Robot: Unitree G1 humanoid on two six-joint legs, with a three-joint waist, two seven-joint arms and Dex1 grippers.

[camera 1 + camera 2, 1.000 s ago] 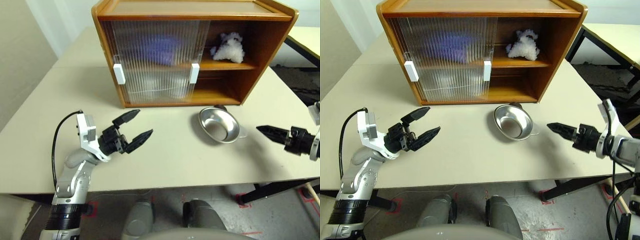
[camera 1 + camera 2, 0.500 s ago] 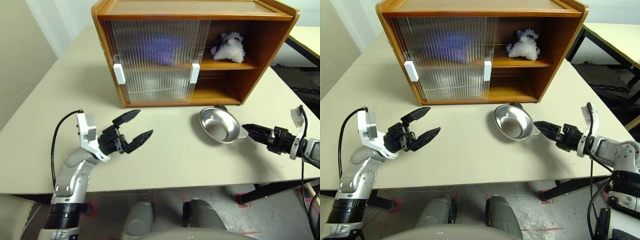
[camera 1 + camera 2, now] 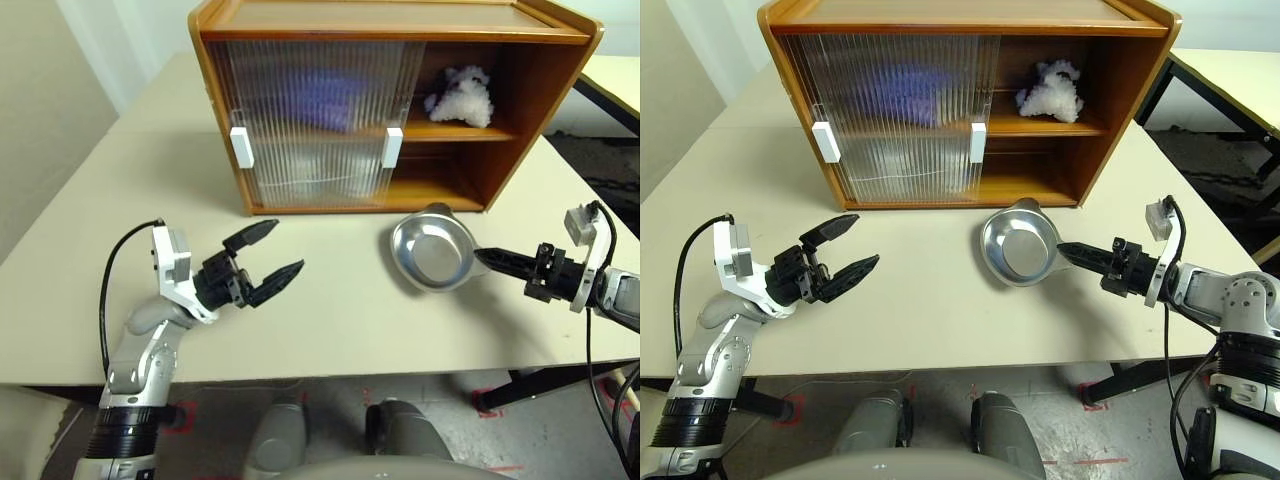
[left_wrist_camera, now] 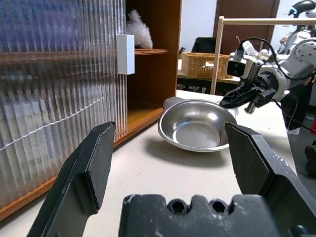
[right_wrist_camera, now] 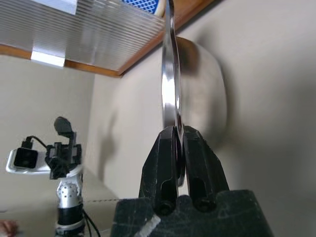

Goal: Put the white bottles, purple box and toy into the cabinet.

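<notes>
Right pincer (image 3: 1070, 250) reached, pinched dish (image 3: 1015, 243) rim (shallow, metal)

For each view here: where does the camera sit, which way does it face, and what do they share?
Head eyes: on the head, facing forward and down over table, cabinet, both arms.
Left wrist: along the open left pincer toward dish and cabinet door.
Right wrist: along the right pincer, shut on the dish rim.
Shared: dish and cabinet.
</notes>
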